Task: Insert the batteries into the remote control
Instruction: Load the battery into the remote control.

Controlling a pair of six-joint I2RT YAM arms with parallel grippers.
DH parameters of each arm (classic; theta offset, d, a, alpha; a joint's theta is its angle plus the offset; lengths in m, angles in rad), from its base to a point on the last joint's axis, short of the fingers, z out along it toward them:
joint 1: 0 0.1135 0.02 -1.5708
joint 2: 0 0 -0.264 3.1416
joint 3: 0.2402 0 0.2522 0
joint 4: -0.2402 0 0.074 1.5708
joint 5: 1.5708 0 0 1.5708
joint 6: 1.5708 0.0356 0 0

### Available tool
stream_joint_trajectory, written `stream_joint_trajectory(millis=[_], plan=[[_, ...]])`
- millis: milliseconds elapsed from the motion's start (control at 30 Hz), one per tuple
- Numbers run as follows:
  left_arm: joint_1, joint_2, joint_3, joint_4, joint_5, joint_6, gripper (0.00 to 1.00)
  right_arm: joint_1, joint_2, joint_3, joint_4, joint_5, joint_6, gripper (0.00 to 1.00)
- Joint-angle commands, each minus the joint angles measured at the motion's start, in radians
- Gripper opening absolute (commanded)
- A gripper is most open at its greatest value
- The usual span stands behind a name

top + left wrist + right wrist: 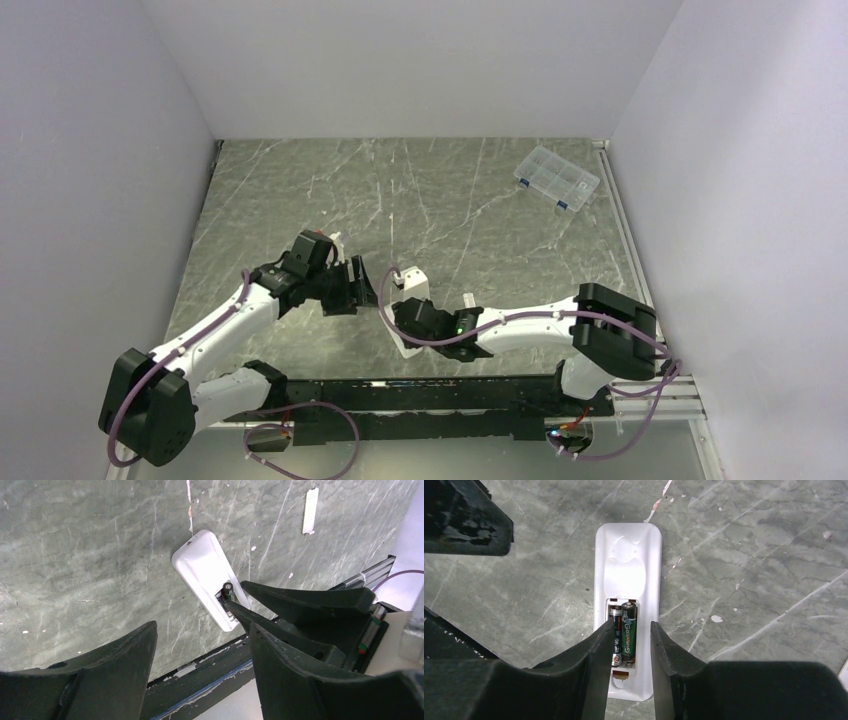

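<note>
The remote control (pixel 626 565) lies back up on the marble table, its battery bay uncovered. Two batteries sit side by side in the bay: a green-labelled one (pixel 629 635) and a darker one (pixel 616 614) half hidden by a finger. My right gripper (pixel 631 625) hovers over the bay, open, its fingers straddling the green battery with a gap on each side. In the left wrist view the remote control (pixel 200 567) shows a battery end (pixel 227 587) beside the right gripper's fingers (pixel 300 600). My left gripper (pixel 202 630) stands wide open and holds nothing, just left of the remote control (pixel 413 282).
A thin white sliver (pixel 310 510) lies on the table beyond the remote. A clear compartmented box (pixel 556 178) sits at the back right. The black rail (pixel 430 395) runs along the table's near edge. White walls close three sides.
</note>
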Motion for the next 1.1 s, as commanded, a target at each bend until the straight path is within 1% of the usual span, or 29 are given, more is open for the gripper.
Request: stream_joint_trajectory(millis=[0,200,267,333,433,700,867,1000,1067], plan=[[-0.002,-0.017,-0.006,0.035,0.022,-0.004,0.73,0.012,-0.060,0.054,-0.024,0.054,-0.012,0.35],[-0.002,0.028,-0.011,0.077,0.025,0.006,0.71,0.012,-0.095,0.090,-0.032,0.054,-0.040,0.34],[-0.002,0.049,-0.012,0.098,0.032,0.009,0.70,0.012,-0.089,0.105,-0.041,0.055,-0.050,0.31],[-0.001,0.078,-0.011,0.122,0.044,0.014,0.69,0.013,-0.078,0.117,-0.055,0.056,-0.055,0.26],[-0.002,0.131,-0.003,0.160,0.069,0.033,0.67,0.012,-0.062,0.132,-0.068,0.063,-0.055,0.23],[-0.002,0.243,0.030,0.226,0.123,0.064,0.53,0.010,-0.055,0.125,-0.090,0.078,-0.048,0.14],[-0.002,0.309,0.037,0.265,0.132,0.076,0.48,0.010,-0.057,0.117,-0.095,0.081,-0.041,0.12],[-0.005,0.338,0.050,0.279,0.122,0.093,0.48,0.010,-0.060,0.112,-0.094,0.077,-0.038,0.11],[-0.005,0.337,0.060,0.271,0.094,0.110,0.50,0.010,-0.063,0.106,-0.094,0.078,-0.036,0.11]])
